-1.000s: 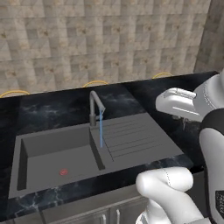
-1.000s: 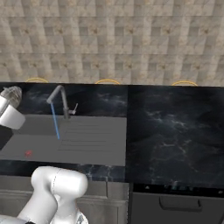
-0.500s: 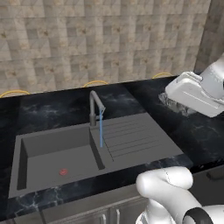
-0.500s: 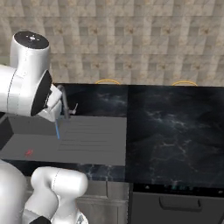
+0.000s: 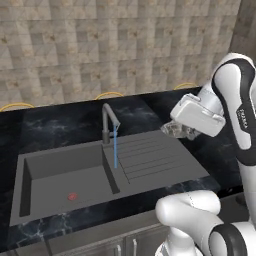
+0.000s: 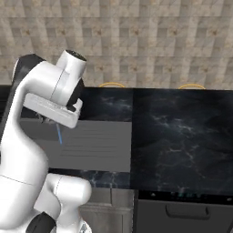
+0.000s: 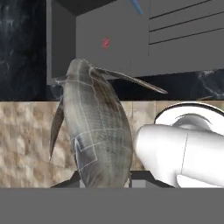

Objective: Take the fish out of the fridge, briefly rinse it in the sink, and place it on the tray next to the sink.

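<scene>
A kitchen: a dark marble tabletop (image 5: 60, 127) carries a grey sink (image 5: 65, 182) with running faucet (image 5: 109, 122), backed by a stone-tiled wall (image 5: 100, 45).

Glossy white rounded arm (image 5: 235, 95) segments with dark joints.

Even, diffuse rendered lighting throughout; no single source is evident. The tiled wall (image 5: 100, 45) is bright, the dark marble surface (image 6: 182, 132) dim with faint pale veining and no glare. Soft shading falls inside the sink (image 5: 65, 175). All views are slightly soft and low in resolution; the near fish (image 7: 98, 131) looks coarse.
</scene>
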